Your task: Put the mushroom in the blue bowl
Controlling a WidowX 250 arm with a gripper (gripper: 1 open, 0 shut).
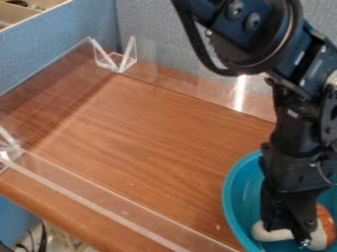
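The blue bowl (242, 195) sits at the bottom right corner of the wooden table, partly cut off by the frame edge. My black arm reaches straight down into it, and my gripper (293, 234) is low inside the bowl with its fingers together. A small cream-white piece of the mushroom (270, 234) shows at the fingertips, near the bowl's floor. Its cap is partly visible to the right of the fingers. I cannot tell whether the fingers pinch it or merely rest beside it.
The brown wooden table (132, 128) is ringed by low clear acrylic walls (105, 202), with a clear stand (116, 55) at the back left. A blue partition and a box stand behind. The arm's upper links hang over the right side.
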